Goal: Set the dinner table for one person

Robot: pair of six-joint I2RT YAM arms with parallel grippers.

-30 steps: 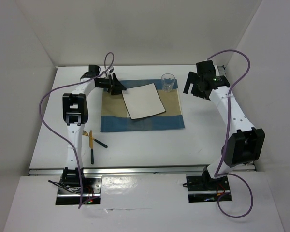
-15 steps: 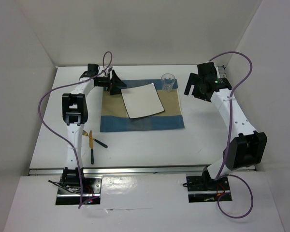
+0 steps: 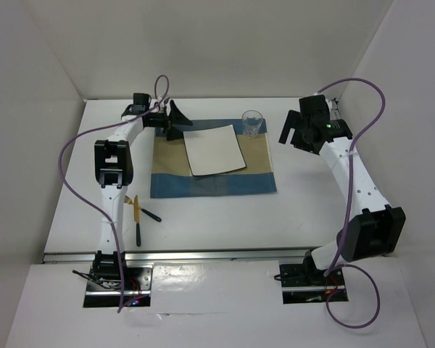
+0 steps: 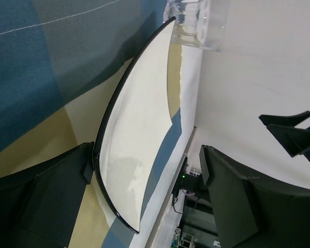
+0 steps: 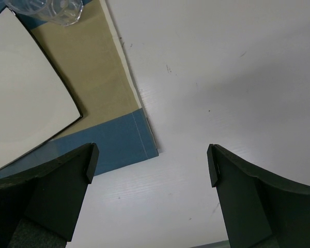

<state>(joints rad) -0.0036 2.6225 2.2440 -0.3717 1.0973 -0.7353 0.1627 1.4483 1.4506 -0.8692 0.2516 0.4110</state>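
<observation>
The dinner table (image 3: pixel 304 206) is a wide matte white top. A blue-and-tan striped placemat (image 3: pixel 203 183) lies on it, with a square white black-rimmed plate (image 3: pixel 214 150) on top and a clear glass (image 3: pixel 252 123) at its far right corner. My left gripper (image 3: pixel 176 119) is open at the plate's far left corner. In the left wrist view the plate (image 4: pixel 139 129) lies between the spread fingers of that gripper (image 4: pixel 144 181), its rim against one finger (image 4: pixel 51 201). My right gripper (image 3: pixel 293 130) is open and empty above bare table right of the placemat (image 5: pixel 93 77).
Black-handled cutlery (image 3: pixel 139 217) lies on the table left of the placemat's near corner, beside the left arm. White walls enclose the table at the left, back and right. The glass (image 5: pixel 51 8) shows at the top left of the right wrist view.
My left gripper has moved a little toward the far edge at the plate's corner. My right gripper has drifted slightly right, away from the glass. The plate stays on the placemat.
</observation>
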